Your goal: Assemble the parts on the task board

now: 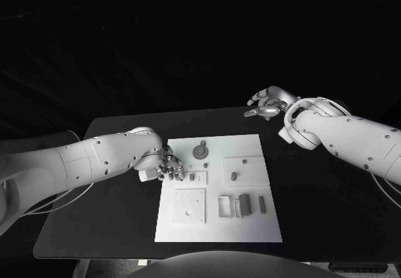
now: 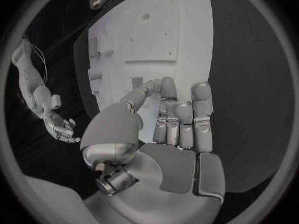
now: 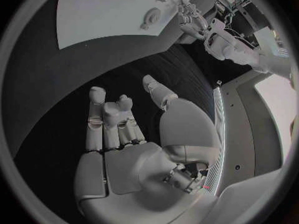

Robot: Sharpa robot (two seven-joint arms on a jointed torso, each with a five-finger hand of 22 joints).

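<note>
The black table carries the white task board in its middle, lying flat with its long side running away from the robot. On the board rest grey parts: a square plate near the robot's side, a cluster of upright blocks just beside it, and a round piece toward the far end. The left hand hangs over the board's left edge, fingers pointing down at the board beside a small part; the wrist view shows its fingers curled almost shut with nothing between them. The right hand hovers beyond the board's far right corner, well apart from it, fingers loosely curled and empty.
</note>
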